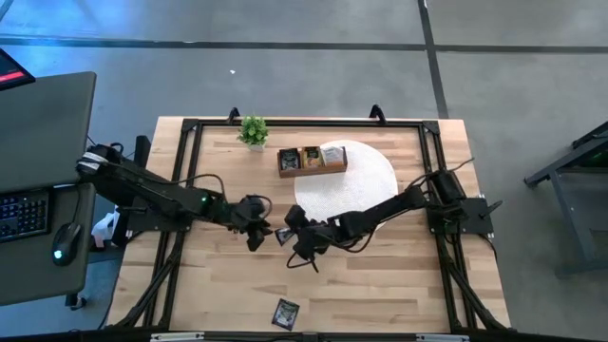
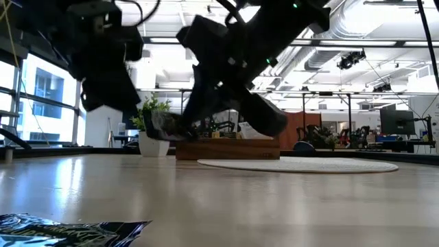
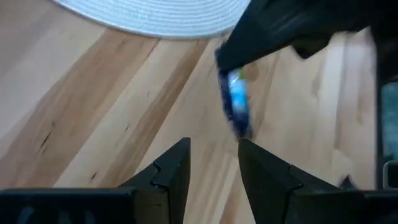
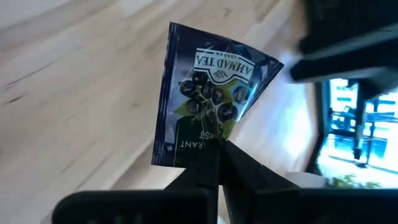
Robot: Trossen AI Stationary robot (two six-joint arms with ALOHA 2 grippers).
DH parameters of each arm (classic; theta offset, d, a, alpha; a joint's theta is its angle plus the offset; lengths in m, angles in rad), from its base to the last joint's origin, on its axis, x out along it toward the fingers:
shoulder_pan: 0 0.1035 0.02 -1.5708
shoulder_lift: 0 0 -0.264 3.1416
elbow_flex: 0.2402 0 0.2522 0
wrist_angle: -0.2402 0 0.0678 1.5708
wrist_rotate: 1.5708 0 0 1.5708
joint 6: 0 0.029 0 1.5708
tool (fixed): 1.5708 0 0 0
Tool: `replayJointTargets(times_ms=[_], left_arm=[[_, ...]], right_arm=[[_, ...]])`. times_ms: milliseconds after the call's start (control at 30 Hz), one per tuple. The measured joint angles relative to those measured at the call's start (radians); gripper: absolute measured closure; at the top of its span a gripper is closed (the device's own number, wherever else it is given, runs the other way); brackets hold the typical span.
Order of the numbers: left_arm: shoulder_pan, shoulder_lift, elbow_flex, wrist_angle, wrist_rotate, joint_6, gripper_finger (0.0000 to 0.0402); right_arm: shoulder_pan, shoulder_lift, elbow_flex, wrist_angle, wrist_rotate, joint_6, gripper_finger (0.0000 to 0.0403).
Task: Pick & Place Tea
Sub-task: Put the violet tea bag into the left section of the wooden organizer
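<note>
My right gripper [image 4: 219,152] is shut on a dark tea sachet [image 4: 208,99] with green and white print, held above the bare wood in the middle of the table [image 1: 283,236]. My left gripper [image 3: 214,155] stands open just to its left [image 1: 255,233], nothing between its fingers. In the left wrist view the sachet [image 3: 235,106] shows edge-on. A second dark tea sachet [image 1: 285,312] lies flat by the table's near edge. More sachets sit in the wooden tray [image 1: 312,160] at the far side. My right gripper pinches the sachet between its two fingers at the edge [image 4: 208,148] farthest from the brand print. The fingers slant down from the table's right side. The sachet sticks out beyond the fingertips, slightly bowed, lifted clear of the table.
A round white woven mat [image 1: 347,180] lies behind the grippers, the tray resting on its far left rim. A small potted plant [image 1: 253,131] stands at the far left. Bare wood stretches between the grippers and the near edge.
</note>
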Motion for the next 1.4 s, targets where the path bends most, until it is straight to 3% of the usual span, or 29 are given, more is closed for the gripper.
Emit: replayJointTargets(times_ms=[200,600,867,1167,1400], left_arm=[[0.033,0.068,0.0,0.083,0.071,0.066,0.0268],[0.032,0.061,0.0,0.105,0.049,0.088,0.0268],[0.032,0.061,0.0,0.111,0.051,0.086,0.0268],[0.032,0.124,0.0,0.227,0.058,0.085,0.0268],[0.032,0.149,0.003,0.229,0.072,0.086,0.0293]], right_arm=[[-0.013,0.0,0.0,0.026,0.027,-0.05,0.0391],[-0.016,-0.003,0.002,-0.025,0.023,-0.109,0.0395],[-0.016,-0.003,0.002,-0.146,0.008,-0.041,0.0399],[-0.022,-0.005,0.003,0.078,-0.056,-0.128,0.0393],[-0.038,-0.005,0.003,0.095,-0.069,-0.117,0.0392]])
